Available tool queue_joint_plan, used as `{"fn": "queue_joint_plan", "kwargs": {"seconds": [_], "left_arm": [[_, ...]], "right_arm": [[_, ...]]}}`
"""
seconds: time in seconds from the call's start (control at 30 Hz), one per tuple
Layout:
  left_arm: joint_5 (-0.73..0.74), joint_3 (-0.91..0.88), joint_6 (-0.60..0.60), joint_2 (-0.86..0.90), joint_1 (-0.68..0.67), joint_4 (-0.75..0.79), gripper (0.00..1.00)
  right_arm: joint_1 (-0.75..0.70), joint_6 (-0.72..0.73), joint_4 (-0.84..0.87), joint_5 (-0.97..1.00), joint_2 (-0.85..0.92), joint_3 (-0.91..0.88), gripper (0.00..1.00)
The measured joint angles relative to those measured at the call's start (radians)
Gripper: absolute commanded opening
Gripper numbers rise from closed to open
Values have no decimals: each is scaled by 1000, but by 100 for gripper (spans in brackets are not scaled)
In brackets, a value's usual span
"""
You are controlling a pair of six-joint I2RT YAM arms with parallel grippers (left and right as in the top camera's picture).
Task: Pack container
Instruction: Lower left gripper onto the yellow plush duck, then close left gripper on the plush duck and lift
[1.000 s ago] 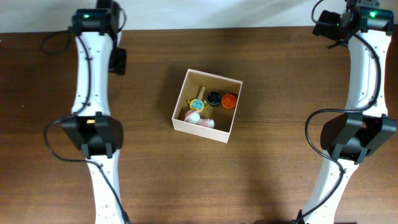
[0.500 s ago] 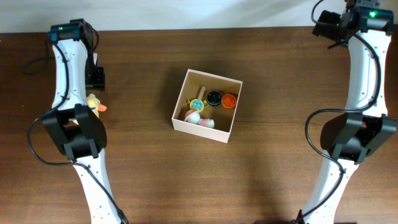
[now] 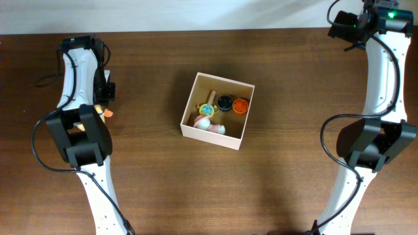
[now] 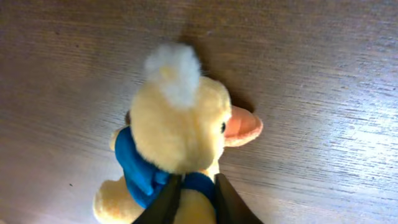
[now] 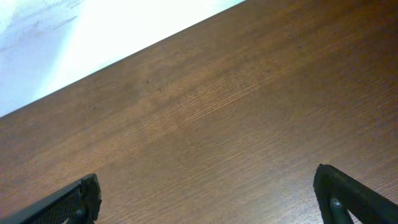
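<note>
The container [image 3: 213, 136] is a square shallow box with white walls and a tan inside, at the table's middle. It holds several small toys, among them an orange one [image 3: 241, 105] and a black one [image 3: 225, 102]. A yellow plush duck [image 4: 177, 124] with a blue scarf and orange beak lies on the wood at the far left [image 3: 104, 113]. My left gripper [image 4: 194, 202] is pinched on the duck's body below the scarf; it also shows in the overhead view [image 3: 103, 101]. My right gripper [image 5: 208, 199] is open and empty at the far right back corner [image 3: 346, 29].
The brown wooden table's back edge [image 5: 124, 46] meets a white surface just beyond my right gripper. Both arms' bases stand at the front left [image 3: 85, 140] and front right [image 3: 369, 143] of the table.
My left arm swung out to the left, uncovering the duck, then came down over it, and its fingers now hold the duck. The right arm and the box have not moved.
</note>
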Motion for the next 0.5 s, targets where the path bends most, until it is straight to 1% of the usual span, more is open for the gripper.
{"fn": "queue_joint_plan", "kwargs": {"seconds": [0.03,0.07,0.1,0.37,0.5], "left_arm": [[0,0,0,0,0,2,15],[0,0,0,0,0,3,7],[0,0,-3,0,0,3,2],[8,6,0,0,0,-2,2],[55,93,0,3,-3,-21,2]], "right_arm": [[0,0,0,0,0,0,99],[0,0,0,0,0,0,99],[0,0,0,0,0,0,99],[0,0,0,0,0,0,99],[0,0,0,0,0,0,99]]}}
